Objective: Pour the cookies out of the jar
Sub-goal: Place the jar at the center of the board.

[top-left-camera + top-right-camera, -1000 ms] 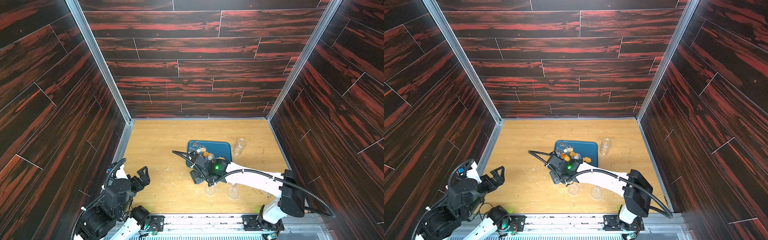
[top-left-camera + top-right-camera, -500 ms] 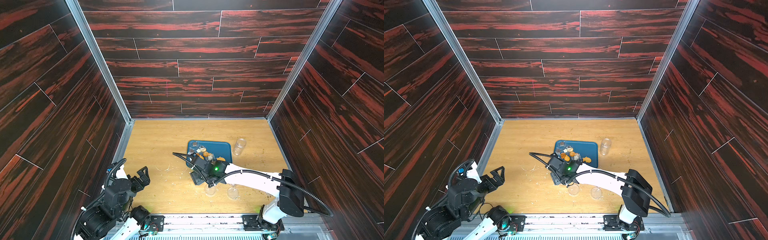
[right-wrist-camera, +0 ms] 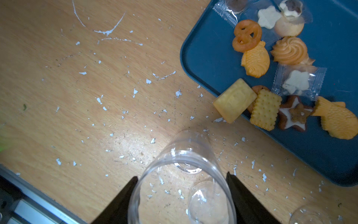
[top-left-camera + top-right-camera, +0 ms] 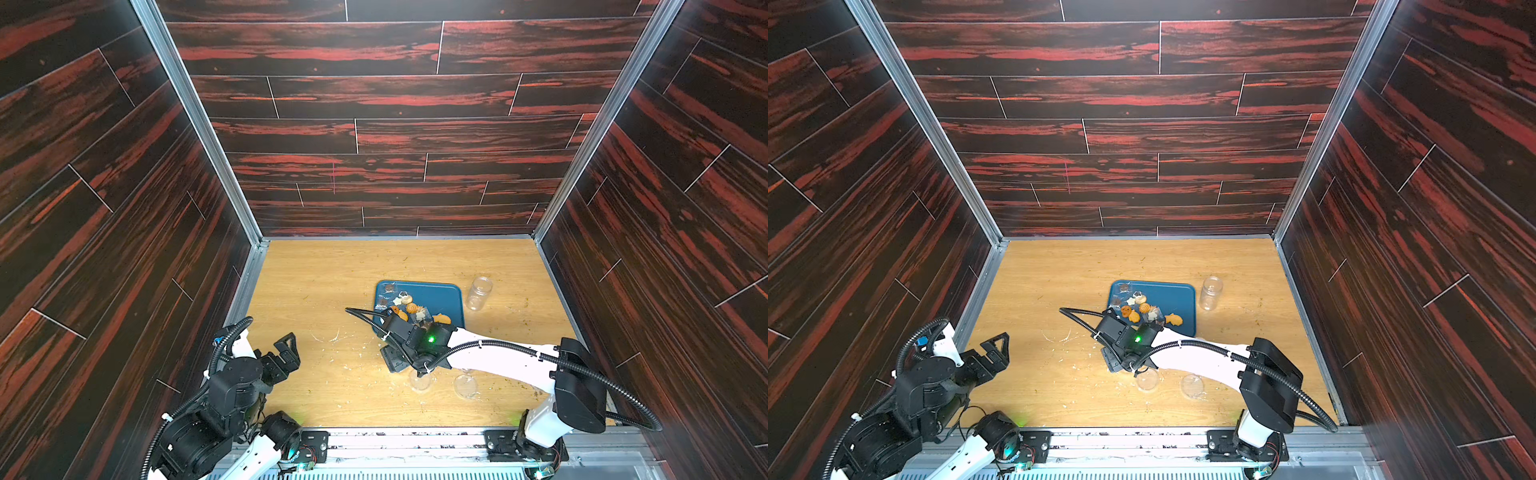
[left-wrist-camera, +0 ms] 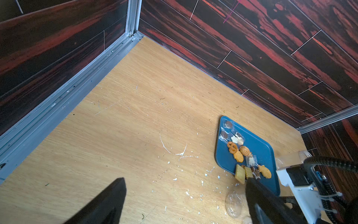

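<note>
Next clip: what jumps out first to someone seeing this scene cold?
A heap of cookies lies on a blue tray mid-table, one yellow block hanging over its edge. An empty clear jar sits between the fingers of the right gripper beside the tray, above a table strewn with white flecks.

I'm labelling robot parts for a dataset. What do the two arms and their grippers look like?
Right arm: white links and black joints, with a black ribbed hose zip-tied along it and a green light at the wrist. Left arm: mostly black, white near the base, with a similar hose. The left gripper and right gripper both have black fingers.
</note>
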Robot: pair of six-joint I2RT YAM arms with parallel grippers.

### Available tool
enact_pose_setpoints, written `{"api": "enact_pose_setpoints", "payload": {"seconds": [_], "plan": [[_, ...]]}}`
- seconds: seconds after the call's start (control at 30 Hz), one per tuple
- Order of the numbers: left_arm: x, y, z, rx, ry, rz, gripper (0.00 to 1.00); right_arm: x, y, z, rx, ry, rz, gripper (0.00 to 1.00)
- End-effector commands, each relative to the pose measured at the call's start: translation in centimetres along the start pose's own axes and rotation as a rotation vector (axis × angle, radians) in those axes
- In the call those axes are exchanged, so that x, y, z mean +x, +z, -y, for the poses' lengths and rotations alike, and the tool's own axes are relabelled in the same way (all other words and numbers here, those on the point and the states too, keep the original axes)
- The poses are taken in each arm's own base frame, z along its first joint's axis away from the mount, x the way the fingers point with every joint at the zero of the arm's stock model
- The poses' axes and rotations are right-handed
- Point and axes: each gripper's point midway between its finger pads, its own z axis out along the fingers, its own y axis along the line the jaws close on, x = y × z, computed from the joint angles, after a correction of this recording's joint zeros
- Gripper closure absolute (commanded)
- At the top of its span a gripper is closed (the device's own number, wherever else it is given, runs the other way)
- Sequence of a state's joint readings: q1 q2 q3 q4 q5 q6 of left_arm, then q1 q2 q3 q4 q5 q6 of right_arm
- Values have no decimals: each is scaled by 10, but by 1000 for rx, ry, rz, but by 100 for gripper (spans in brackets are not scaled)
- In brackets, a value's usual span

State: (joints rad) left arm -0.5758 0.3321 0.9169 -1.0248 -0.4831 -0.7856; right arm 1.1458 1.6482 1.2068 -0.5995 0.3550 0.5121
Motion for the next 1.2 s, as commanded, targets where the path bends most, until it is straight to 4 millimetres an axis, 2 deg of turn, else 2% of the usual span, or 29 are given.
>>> {"api": "enact_pose_setpoints", "payload": {"seconds": [0.0, 0.63, 0.67, 0.73, 0.77, 1.17], "plan": [[-1, -4, -6, -19, -13, 9, 0, 8, 9, 0, 15, 13, -25, 27], [1, -3, -8, -20, -35, 8, 0, 11, 6, 5, 29, 25, -26, 15], [1, -3, -8, -20, -34, 8, 0, 12, 6, 5, 30, 25, -25, 11], [1, -3, -8, -17, -36, 9, 0, 12, 5, 6, 32, 27, -24, 9], [1, -3, -8, -17, -36, 10, 0, 11, 5, 5, 32, 26, -22, 4], [2, -3, -9, -18, -31, 11, 0, 5, 0, 4, 33, 34, -7, 1]]}}
